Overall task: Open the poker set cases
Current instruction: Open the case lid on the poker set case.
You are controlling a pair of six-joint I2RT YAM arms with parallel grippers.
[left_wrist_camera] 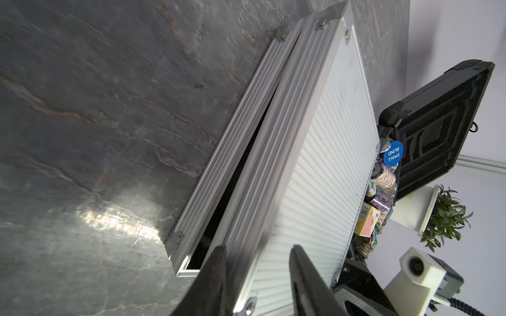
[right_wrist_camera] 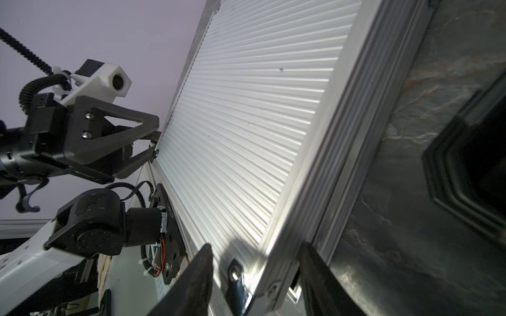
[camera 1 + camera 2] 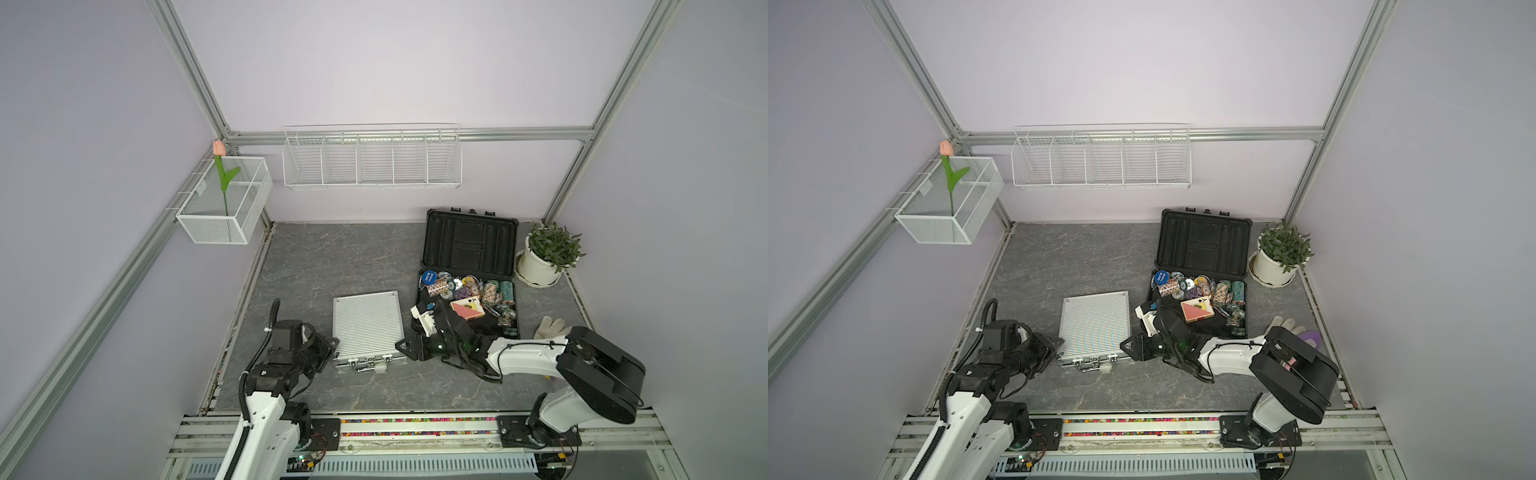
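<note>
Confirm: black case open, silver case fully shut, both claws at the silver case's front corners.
Wrong on one point: the silver case is cracked open, not fully shut; the left wrist view shows a dark gap between lid and base. The black case is open, with the left claw and right claw at the front corners.

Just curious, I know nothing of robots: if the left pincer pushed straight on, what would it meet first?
The silver case: the left pincer straddles its near corner, seemingly gripping it, so no free way lies ahead.
</note>
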